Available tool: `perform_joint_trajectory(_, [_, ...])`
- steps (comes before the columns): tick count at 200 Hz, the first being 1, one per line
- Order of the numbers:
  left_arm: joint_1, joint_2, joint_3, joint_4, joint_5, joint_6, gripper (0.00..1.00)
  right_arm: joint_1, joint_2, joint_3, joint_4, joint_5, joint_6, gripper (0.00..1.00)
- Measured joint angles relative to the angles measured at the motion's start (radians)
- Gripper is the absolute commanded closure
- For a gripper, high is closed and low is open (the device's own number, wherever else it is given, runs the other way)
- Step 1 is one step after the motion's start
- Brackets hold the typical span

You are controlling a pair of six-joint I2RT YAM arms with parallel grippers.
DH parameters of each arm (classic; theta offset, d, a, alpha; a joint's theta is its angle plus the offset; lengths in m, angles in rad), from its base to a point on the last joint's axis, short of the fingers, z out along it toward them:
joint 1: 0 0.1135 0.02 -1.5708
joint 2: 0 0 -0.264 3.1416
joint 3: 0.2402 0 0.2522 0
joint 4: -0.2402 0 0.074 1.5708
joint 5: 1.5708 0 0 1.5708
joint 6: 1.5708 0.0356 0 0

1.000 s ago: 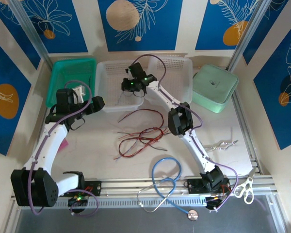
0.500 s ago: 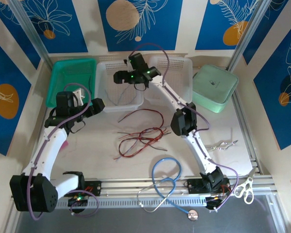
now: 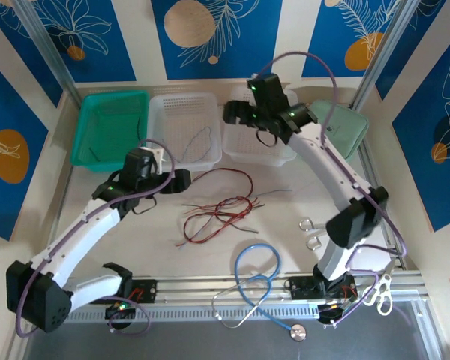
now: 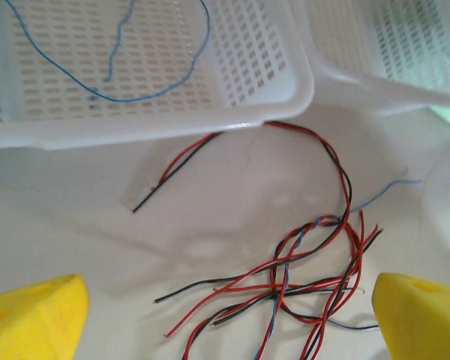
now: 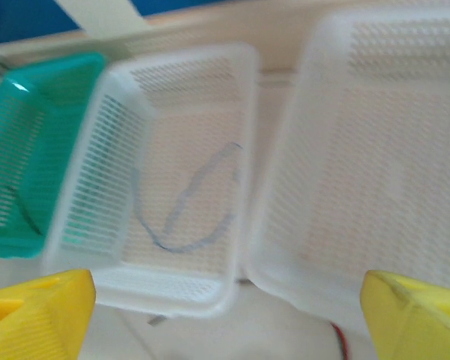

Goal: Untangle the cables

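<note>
A tangle of thin red and black cables (image 3: 219,214) with one pale blue strand lies mid-table, and appears as the cable tangle (image 4: 315,281) in the left wrist view. One pale blue cable (image 3: 200,142) lies alone in the middle white basket (image 3: 181,103); the same blue cable (image 4: 135,94) (image 5: 187,206) shows in both wrist views. My left gripper (image 3: 181,180) (image 4: 229,330) hangs open just left of the tangle, nothing between its yellow fingers (image 4: 34,319). My right gripper (image 3: 234,114) (image 5: 225,322) is open and empty above the right white basket (image 3: 281,146) (image 5: 375,150).
A green basket (image 3: 109,124) (image 5: 15,172) stands at the back left and a pale green lidded box (image 3: 349,124) at the back right. A blue-tubed stethoscope (image 3: 256,277) lies near the front edge, with a metal clip (image 3: 311,232) and scissors (image 3: 379,292) to the right.
The right arm swung from the middle basket to over the right basket, leaving the blue cable lying in the middle basket. The left gripper moved right, closer to the tangle.
</note>
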Motion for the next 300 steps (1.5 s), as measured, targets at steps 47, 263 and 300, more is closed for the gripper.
perform_joint_trajectory(47, [-0.097,0.077,-0.038,0.023,-0.068,-0.002,0.05,-0.036,-0.305,-0.542,0.051,-0.014,0.070,0.17])
perform_joint_trajectory(263, [-0.124,0.115,-0.039,0.041,-0.099,-0.005,0.05,0.021,0.044,-0.805,0.383,-0.010,0.383,0.68])
perform_joint_trajectory(300, [-0.124,0.115,-0.039,0.041,-0.112,-0.005,0.05,0.023,0.088,-0.784,0.396,-0.006,0.376,0.78])
